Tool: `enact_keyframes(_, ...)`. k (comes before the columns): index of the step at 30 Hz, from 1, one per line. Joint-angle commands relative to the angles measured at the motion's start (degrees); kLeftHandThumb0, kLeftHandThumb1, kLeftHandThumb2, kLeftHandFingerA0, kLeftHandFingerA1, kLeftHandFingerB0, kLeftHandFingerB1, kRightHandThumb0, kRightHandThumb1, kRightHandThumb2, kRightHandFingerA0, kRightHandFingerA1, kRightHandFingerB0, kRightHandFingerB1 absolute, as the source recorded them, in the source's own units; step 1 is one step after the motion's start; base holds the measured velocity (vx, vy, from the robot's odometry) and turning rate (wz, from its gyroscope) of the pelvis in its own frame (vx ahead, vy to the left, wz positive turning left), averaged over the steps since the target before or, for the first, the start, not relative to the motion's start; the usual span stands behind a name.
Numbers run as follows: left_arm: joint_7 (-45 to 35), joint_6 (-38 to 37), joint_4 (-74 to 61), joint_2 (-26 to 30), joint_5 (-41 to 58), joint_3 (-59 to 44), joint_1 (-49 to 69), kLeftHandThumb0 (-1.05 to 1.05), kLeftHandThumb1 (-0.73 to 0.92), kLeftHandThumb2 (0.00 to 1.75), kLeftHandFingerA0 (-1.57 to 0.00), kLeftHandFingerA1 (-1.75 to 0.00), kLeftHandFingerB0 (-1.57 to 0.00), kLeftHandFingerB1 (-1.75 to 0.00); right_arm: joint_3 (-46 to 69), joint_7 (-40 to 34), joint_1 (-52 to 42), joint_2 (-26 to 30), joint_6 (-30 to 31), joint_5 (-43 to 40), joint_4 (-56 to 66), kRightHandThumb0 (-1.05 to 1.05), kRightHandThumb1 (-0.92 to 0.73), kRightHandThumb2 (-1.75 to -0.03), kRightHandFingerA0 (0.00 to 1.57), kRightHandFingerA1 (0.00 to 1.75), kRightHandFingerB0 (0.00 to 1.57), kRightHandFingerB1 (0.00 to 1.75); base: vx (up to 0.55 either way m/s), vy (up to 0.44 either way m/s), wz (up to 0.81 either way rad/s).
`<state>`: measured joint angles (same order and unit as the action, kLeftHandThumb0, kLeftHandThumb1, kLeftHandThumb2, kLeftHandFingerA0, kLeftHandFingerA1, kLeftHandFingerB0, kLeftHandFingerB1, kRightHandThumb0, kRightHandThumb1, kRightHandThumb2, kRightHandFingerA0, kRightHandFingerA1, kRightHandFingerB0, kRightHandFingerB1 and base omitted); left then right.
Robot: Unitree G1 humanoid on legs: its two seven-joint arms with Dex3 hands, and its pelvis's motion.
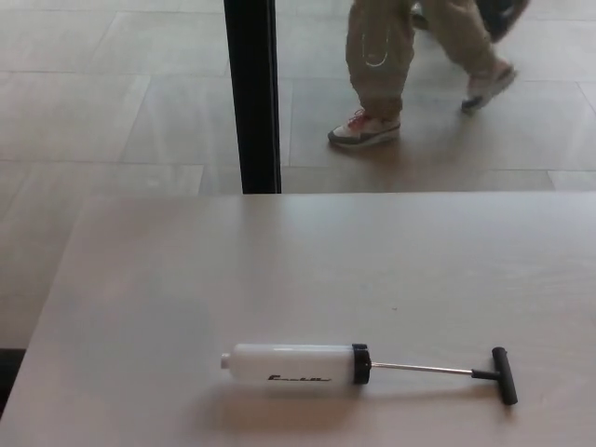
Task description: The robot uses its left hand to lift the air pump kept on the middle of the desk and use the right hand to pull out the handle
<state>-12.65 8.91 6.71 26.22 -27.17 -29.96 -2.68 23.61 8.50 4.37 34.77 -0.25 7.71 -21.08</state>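
One air pump (293, 364) lies flat on the pale tabletop (279, 261), toward six o'clock from its middle. We see its white barrel pointing to nine o'clock, and the thin rod drawn out toward three o'clock, ending in the black T-handle (504, 374). We find neither robot hand in the picture, so we cannot tell how their fingers stand, nor how the pump lies relative to them. Beyond the far edge, toward twelve o'clock, a black post (251, 93) rises from the tiled floor (112, 93). At one o'clock a person's legs (391, 56) stride across in light trousers and sneakers.
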Motion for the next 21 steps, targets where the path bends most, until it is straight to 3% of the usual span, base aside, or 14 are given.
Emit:
enact_keyframes(1, -9.3, -4.0, 24.5, 3.4, 33.4, -37.6, 19.0, -0.74, 0.62, 1.0, -0.02, -0.39, -0.02, -0.3, 26.3, -3.1, -14.0, 16.9, -12.5, -11.1, -25.1, -0.93, -0.57, -0.95, 0.0, 0.13, 0.03, 0.13, 0.0, 0.0, 0.0)
enact_keyframes(2, -9.3, -4.7, 25.8, 3.6, 33.6, -37.8, 19.2, -0.74, 0.62, 1.0, -0.02, -0.39, -0.02, -0.3, 26.7, -3.3, -14.1, 17.2, -12.7, -11.4, -26.1, -0.93, -0.57, -0.95, 0.0, 0.13, 0.03, 0.13, 0.0, 0.0, 0.0)
enact_keyframes(3, -9.0, -5.3, 27.7, 4.0, 33.3, -37.9, 19.5, -0.71, 0.83, 0.64, -0.05, -0.38, -0.05, -0.29, 26.7, -4.1, -14.2, 17.6, -12.9, -11.1, -27.1, -0.85, -0.53, -0.83, 0.0, 0.0, 0.0, 0.16, 0.0, 0.0, 0.0)
enact_keyframes(4, -8.5, -5.9, 30.1, 4.7, 32.9, -37.9, 19.8, -0.71, 0.83, 0.64, -0.05, -0.38, -0.05, -0.29, 26.7, -5.3, -14.6, 17.8, -13.1, -10.8, -28.0, -0.85, -0.53, -0.83, 0.0, 0.0, 0.0, 0.16, 0.0, 0.0, 0.0)
enact_keyframes(5, -9.0, -7.5, 38.9, 5.6, 35.4, -40.5, 20.9, -0.74, 0.62, 0.99, 0.0, -0.44, -0.06, -0.33, 29.8, -5.0, -15.8, 17.6, -13.0, -13.9, -31.6, -0.83, -0.55, -0.84, 0.0, 0.02, 0.0, 0.14, 0.0, 0.0, 0.0)
enact_keyframes(9, -6.6, -11.2, 47.3, 5.5, 34.5, -40.2, 22.7, -0.82, 0.63, 1.01, 0.0, -0.5, -0.12, -0.45, 33.5, -5.0, -17.7, 15.5, -14.1, -17.0, -34.0, -0.9, -0.58, -0.97, 0.0, 0.24, 0.0, 0.11, 0.0, 0.0, 0.0)
enact_keyframes(10, -7.9, -9.2, 50.0, 4.5, 37.0, -42.2, 22.6, -0.73, 0.8, 0.64, -0.01, -0.39, -0.08, -0.32, 34.2, -5.7, -17.5, 12.9, -14.9, -18.1, -34.1, -0.83, -0.68, -0.74, 0.0, 0.0, 0.03, 0.24, 0.0, 0.0, 0.0)
enact_keyframes(12, -8.3, -9.4, 51.1, 4.7, 37.3, -42.5, 22.5, -0.73, 0.8, 0.64, -0.01, -0.39, -0.08, -0.32, 34.4, -5.6, -17.3, 12.7, -15.3, -18.1, -34.5, -0.83, -0.68, -0.74, 0.0, 0.0, 0.03, 0.24, 0.0, 0.0, 0.0)
enact_keyframes(14, -5.0, -7.6, 55.1, 2.2, 37.4, -42.8, 22.5, -0.37, 0.55, 1.09, -0.01, -0.52, 0.0, -0.49, 32.8, -6.3, -15.6, 8.1, -15.2, -18.4, -36.7, -0.94, -0.62, -1.0, 0.0, 0.22, 0.13, 0.1, 0.0, 0.0, 0.0)
enact_keyframes(15, -4.9, -7.7, 55.7, 2.2, 37.3, -42.8, 22.5, -0.37, 0.55, 1.09, -0.01, -0.52, 0.0, -0.49, 32.9, -6.2, -15.5, 7.9, -15.3, -18.3, -37.0, -0.94, -0.62, -1.0, 0.0, 0.22, 0.13, 0.1, 0.0, 0.0, 0.0)
enact_keyframes(16, -3.4, -7.3, 56.7, 1.4, 38.8, -44.4, 21.8, -0.64, 0.81, 0.66, -0.15, -0.44, -0.19, -0.36, 32.6, -6.4, -15.2, 6.3, -16.6, -18.3, -37.1, -0.88, -0.6, -1.0, 0.0, 0.27, 0.09, 0.16, 0.0, 0.0, 0.0)
enact_keyframes(17, -4.3, -7.3, 56.5, 0.3, 38.7, -44.0, 22.0, -0.37, 0.55, 1.08, -0.03, -0.53, 0.0, -0.49, 32.5, -6.4, -15.1, 5.7, -16.7, -18.3, -37.3, -0.92, -0.63, -1.0, 0.0, 0.23, 0.13, 0.1, 0.0, 0.0, 0.0)
enact_keyframes(18, -2.8, -5.9, 57.9, -0.2, 36.3, -42.0, 22.3, -0.67, 0.76, 0.62, -0.21, -0.45, -0.18, -0.36, 32.4, -5.9, -13.9, 3.8, -16.8, -19.0, -38.6, -0.9, -0.63, -0.99, 0.0, 0.24, 0.1, 0.1, 0.0, 0.0, 0.0)
enact_keyframes(21, -2.8, -6.8, 59.6, -0.9, 35.7, -41.4, 22.5, -0.65, 0.73, 0.61, -0.21, -0.5, -0.21, -0.4, 33.1, -3.8, -13.2, 2.4, -16.8, -20.2, -40.4, -0.9, -0.63, -0.98, 0.0, 0.2, 0.1, 0.07, 0.0, 0.0, 0.0)
